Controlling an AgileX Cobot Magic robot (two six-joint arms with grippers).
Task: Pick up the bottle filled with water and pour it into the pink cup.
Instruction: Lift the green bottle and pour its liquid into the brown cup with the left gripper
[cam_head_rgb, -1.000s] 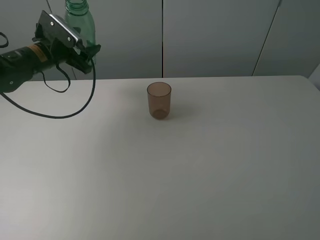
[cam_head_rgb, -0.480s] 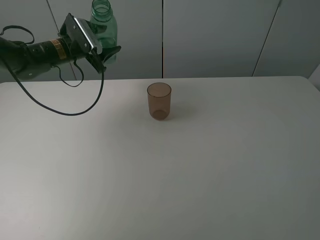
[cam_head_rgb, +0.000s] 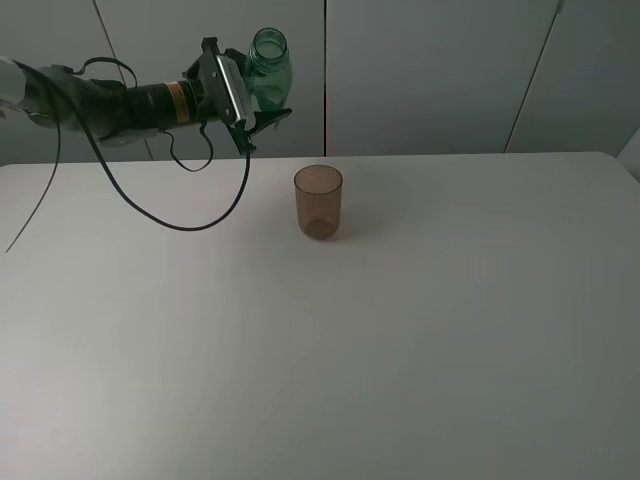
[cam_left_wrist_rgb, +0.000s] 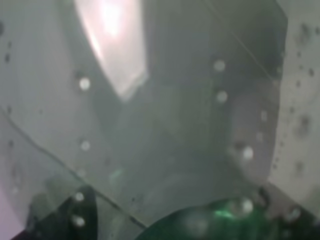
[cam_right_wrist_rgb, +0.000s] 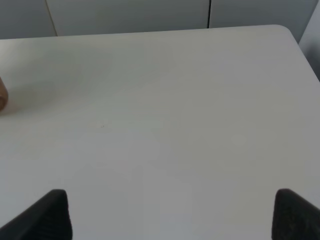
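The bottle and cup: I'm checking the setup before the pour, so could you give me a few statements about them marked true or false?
1. The left tool holds the bottle in the air. True.
2. The bottle has a cap on. False: its neck is open, with no cap.
3. The pink cup lies on its side. False: it stands upright on the table.
4. The right tool is open and holds nothing. True.
5. The bottle touches the pink cup. False: they are apart, with the bottle up and to the left of the cup in the exterior high view.
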